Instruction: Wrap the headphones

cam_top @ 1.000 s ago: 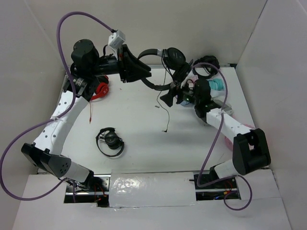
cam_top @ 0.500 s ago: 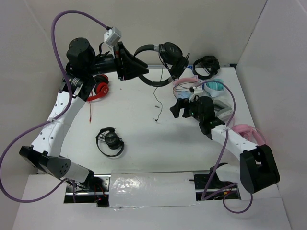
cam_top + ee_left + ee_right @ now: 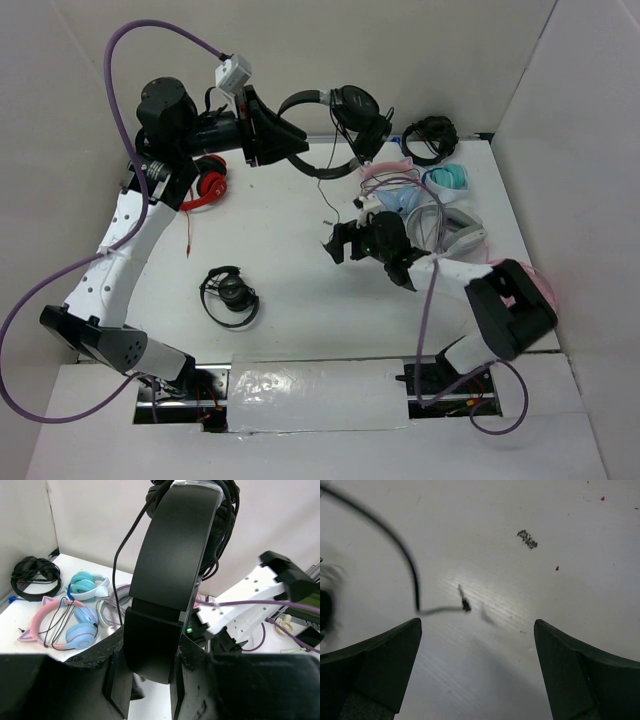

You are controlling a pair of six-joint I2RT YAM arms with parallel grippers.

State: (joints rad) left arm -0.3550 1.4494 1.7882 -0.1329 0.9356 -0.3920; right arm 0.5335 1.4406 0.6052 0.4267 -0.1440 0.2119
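Pinching the headphones' [image 3: 354, 108] band aloft is the left gripper [image 3: 298, 148]; the right gripper [image 3: 337, 240] hangs spread above the cable [image 3: 412, 565].

White table [image 3: 275, 262] w/ red pair [image 3: 209, 188] (far left), black pair [image 3: 232, 297].

A red pair of headphones [image 3: 208, 188] is being kept at the far left of the white table [image 3: 280, 260], while a compact black pair [image 3: 231, 295] is being left nearer, well apart from it. At the far right, a tangled black pair [image 3: 430, 140], a teal pair [image 3: 448, 178], a pink cat-ear pair with blue cups [image 3: 80, 634] and a silver-white pair [image 3: 470, 238] are being crowded close together.
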